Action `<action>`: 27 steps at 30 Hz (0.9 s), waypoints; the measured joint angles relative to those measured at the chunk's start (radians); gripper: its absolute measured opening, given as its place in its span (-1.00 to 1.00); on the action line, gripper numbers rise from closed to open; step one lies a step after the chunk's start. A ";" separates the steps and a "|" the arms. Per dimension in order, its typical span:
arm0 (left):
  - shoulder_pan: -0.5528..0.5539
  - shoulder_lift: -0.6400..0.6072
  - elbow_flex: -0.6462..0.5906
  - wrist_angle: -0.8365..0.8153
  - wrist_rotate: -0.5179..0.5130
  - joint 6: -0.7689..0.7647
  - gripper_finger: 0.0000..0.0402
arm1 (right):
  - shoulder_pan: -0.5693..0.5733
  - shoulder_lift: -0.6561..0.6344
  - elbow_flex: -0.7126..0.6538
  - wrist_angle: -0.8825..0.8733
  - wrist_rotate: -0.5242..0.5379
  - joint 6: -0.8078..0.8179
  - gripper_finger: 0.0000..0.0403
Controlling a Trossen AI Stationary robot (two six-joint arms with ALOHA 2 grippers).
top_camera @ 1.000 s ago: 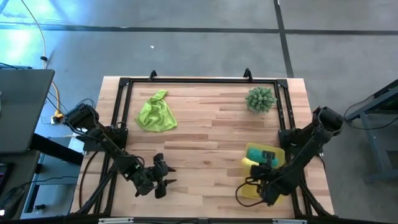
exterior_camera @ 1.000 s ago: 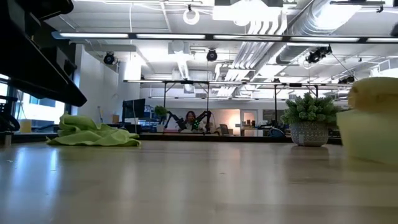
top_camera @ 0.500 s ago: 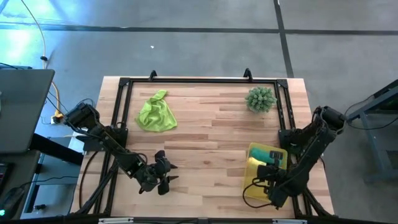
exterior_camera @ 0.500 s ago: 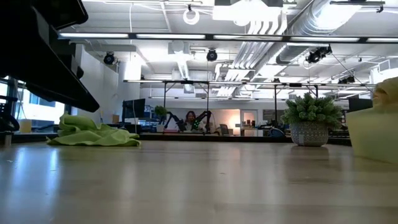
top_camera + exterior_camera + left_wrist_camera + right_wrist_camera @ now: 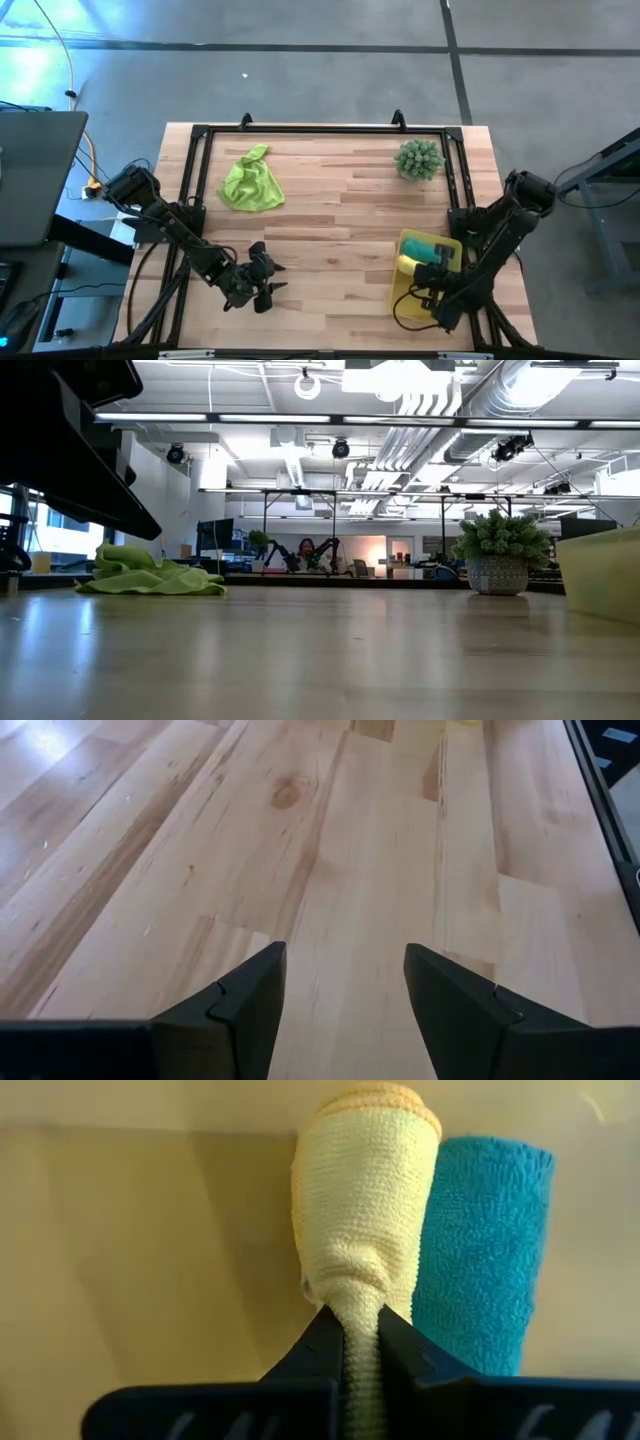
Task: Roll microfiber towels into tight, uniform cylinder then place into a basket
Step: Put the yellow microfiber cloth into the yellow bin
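The yellow basket (image 5: 404, 302) stands at the table's near right; its wall shows at the right edge of the low view (image 5: 600, 575). In it a rolled teal towel (image 5: 485, 1240) and a rolled yellow towel (image 5: 365, 1200) lie side by side. My right gripper (image 5: 362, 1330) is over the basket (image 5: 422, 288), shut on the yellow roll. The lime green towel (image 5: 250, 183) lies crumpled on the far left of the table. My left gripper (image 5: 345, 970) hovers open near the front edge (image 5: 268, 283) with nothing between its fingers. My right gripper pinches the yellow roll's near end (image 5: 362, 1305) between its two fingers, and the cloth is bunched narrow at the pinch. The fingers come steeply from above and lie along the roll. The roll rests in the basket against the teal roll.
A spiky green plant in a pot (image 5: 418, 159) stands at the far right, also seen in the low view (image 5: 497, 555). A black frame rail (image 5: 320, 129) runs round the table. Bare wood lies between the lime towel and the basket.
My right gripper has gone down and toward the table's near edge with the yellow roll, still shut on it. In the low view the roll, which showed above the basket's wall, has sunk out of sight behind it.
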 joint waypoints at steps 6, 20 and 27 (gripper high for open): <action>0.000 0.000 0.000 0.000 0.000 0.000 -0.03 | -0.029 0.000 -0.061 0.093 -0.043 -0.007 -0.97; 0.000 0.000 0.000 0.000 0.000 0.003 -0.03 | -0.049 0.000 -0.030 0.088 -0.124 -0.026 -0.03; 0.019 0.000 0.000 0.000 -0.004 0.003 -0.03 | -0.090 0.000 0.119 -0.039 -0.220 -0.077 0.02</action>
